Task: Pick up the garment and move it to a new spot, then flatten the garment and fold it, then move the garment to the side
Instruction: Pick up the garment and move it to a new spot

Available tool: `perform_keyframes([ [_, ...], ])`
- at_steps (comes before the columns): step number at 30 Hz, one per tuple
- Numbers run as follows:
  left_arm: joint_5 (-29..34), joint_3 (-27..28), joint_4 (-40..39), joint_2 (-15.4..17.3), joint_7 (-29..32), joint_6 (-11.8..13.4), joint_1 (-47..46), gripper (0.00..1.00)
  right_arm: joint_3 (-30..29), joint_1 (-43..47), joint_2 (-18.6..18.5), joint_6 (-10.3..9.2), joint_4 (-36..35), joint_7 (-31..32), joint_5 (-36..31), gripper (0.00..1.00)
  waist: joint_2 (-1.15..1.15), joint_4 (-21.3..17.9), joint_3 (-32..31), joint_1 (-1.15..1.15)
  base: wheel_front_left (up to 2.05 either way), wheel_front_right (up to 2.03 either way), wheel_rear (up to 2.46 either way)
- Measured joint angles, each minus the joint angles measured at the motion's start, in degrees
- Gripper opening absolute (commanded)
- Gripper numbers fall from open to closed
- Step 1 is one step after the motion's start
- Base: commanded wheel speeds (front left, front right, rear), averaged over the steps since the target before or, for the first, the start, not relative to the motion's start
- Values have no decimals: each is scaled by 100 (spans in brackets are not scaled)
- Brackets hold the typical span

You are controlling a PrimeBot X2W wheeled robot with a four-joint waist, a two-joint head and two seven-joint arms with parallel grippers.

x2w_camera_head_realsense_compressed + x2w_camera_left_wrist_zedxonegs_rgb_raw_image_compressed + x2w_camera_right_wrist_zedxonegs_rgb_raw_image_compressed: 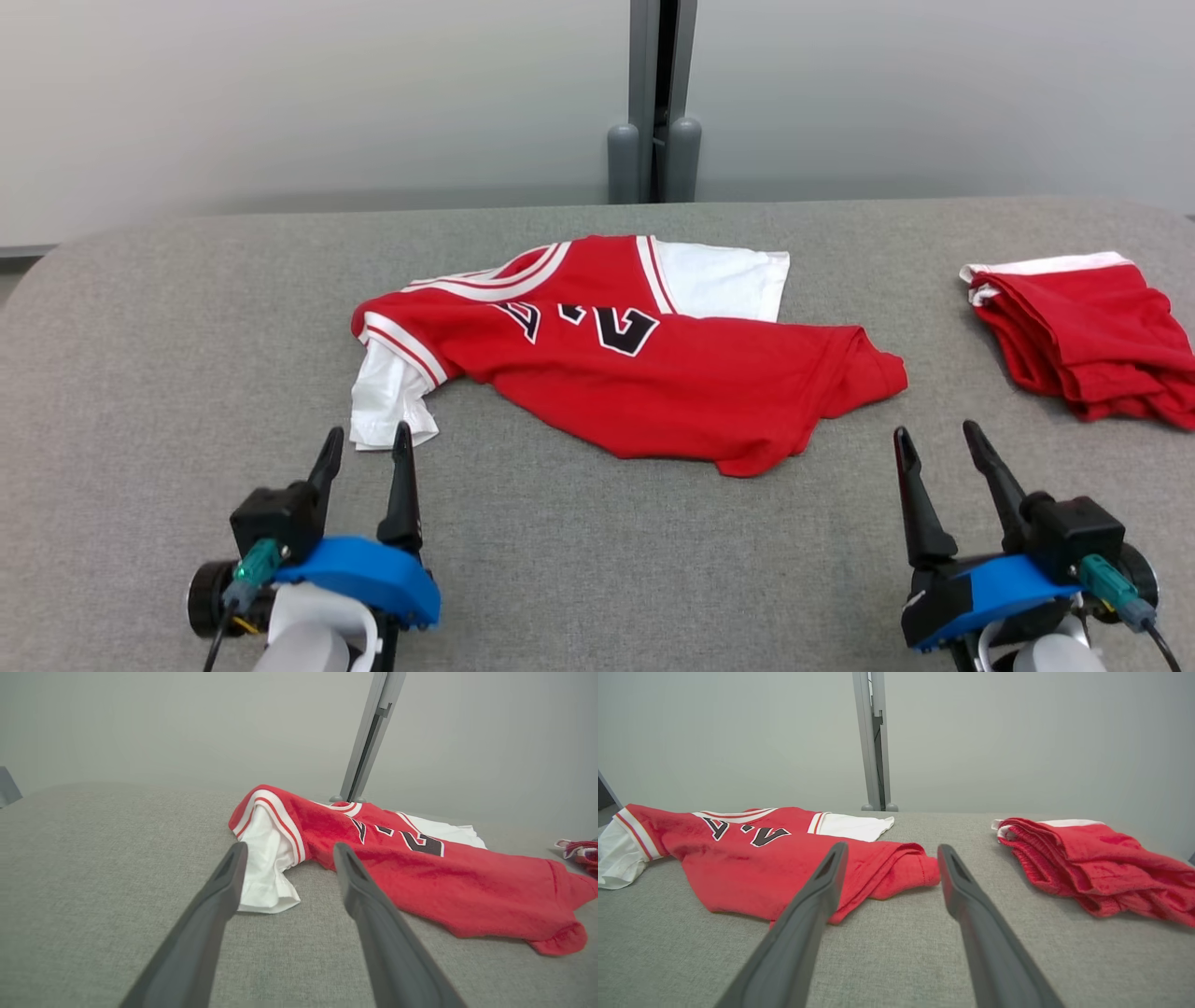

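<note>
The garment [644, 373] is a red jersey with white sleeves and black lettering, lying loosely spread and partly wrinkled on the middle of the grey table [597, 560]. It also lies ahead in the left wrist view, garment [420, 872], and the right wrist view, garment [752, 868]. My left gripper [366, 446] is open at the lower left, just short of the white sleeve [387, 397], holding nothing. My right gripper [935, 441] is open at the lower right, a little right of the jersey's hem corner, empty too.
A second red garment [1088, 336], folded in a bundle with a white trim, lies at the table's right edge. A grey post [658, 103] stands behind the table against a pale wall. Bare grey fabric stretches along the front and left.
</note>
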Motion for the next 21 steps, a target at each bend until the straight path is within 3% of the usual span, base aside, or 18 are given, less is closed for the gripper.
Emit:
perform_keyframes([
  [10,301,504,-678,-281,0,12,905,100,172,364,0,0,31,0,261,100,0,51,-218,0,0,0,0],
  [21,531,694,-756,-410,-1,-124,1031,100,204,379,0,0,129,0,243,100,0,99,-259,0,0,0,0],
])
